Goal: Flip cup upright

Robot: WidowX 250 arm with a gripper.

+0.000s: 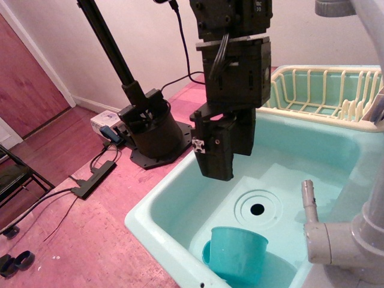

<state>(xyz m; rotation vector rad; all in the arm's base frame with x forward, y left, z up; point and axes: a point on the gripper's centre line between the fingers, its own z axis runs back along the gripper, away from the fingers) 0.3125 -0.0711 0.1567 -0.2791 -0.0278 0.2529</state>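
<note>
The cup [239,255] lies on its side in the near part of the sink [157,207], close to the front wall, with its open mouth facing toward the drain. It is a darker, richer teal than the basin around it, its sides taper toward its base, and a small handle shows on its left side. Its side rests on the sink floor. Just beyond it, a round recessed drain [257,209] with a dark hole sits in the middle of the basin. The gripper [223,157] hangs above the sink, behind and to the left of the cup and well apart from it, holding nothing; its dark fingers point down, and from this angle I cannot tell whether the jaws are apart or together. A grey faucet [336,237] reaches in from the right edge, its lever handle near the cup's right side. Behind the sink, a cream dish rack [327,90] with a mint tray sits on the counter. To the left, on the pink table top, a black stand base [150,129] holds a slanted pole, with cables and a power strip [93,179] nearby.
</note>
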